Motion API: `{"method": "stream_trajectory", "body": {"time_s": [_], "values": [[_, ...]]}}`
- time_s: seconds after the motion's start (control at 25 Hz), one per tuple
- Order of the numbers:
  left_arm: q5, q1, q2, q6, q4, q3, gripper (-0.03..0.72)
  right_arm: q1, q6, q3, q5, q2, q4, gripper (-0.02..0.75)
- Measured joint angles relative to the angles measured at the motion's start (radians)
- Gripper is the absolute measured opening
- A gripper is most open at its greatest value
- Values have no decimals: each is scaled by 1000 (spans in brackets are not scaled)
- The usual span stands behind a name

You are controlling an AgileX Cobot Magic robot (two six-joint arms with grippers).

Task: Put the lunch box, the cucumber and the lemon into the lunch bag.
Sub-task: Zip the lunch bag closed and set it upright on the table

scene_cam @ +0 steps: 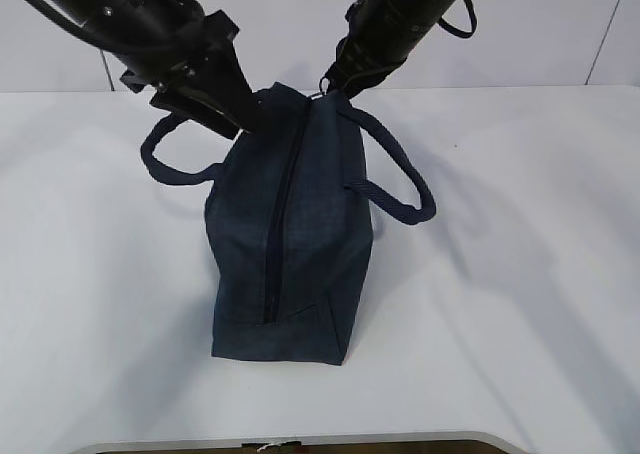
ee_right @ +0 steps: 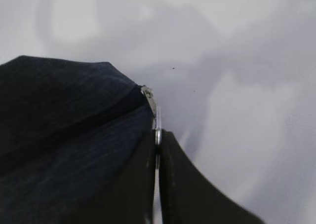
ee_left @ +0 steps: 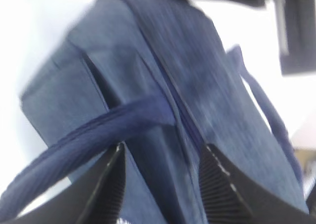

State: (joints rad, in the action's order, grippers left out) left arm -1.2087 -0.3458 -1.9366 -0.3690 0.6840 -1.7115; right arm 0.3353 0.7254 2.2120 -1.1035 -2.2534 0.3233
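The dark navy lunch bag (scene_cam: 290, 244) stands on the white table with its long zipper (scene_cam: 275, 224) closed along the top. At the bag's far end, my right gripper (scene_cam: 335, 86) is shut on the metal ring pull (ee_right: 157, 121), which shows clamped between the jaws of the right gripper (ee_right: 158, 133). My left gripper (scene_cam: 245, 124) is at the far left top corner of the bag. In the left wrist view the left gripper (ee_left: 163, 150) is open, its jaws astride the fabric of the bag (ee_left: 148, 61) below one handle (ee_left: 98, 130). The lunch box, cucumber and lemon are out of view.
Two padded loop handles hang off the bag, the left handle (scene_cam: 165, 164) and the right handle (scene_cam: 400, 174). The white table (scene_cam: 530, 274) spreads around the bag, and its front edge (scene_cam: 300, 441) is close to the camera.
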Motion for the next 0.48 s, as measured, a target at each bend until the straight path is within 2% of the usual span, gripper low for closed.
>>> {"method": "stream_trajectory", "body": {"time_s": [0.28,0.48], "values": [[92,4,0,5,0,-12,351,0,-5,4,-24,12,0,5],[165,6,0,8,4,-12,363,-2,-8,10,-68,16,0,5]]}}
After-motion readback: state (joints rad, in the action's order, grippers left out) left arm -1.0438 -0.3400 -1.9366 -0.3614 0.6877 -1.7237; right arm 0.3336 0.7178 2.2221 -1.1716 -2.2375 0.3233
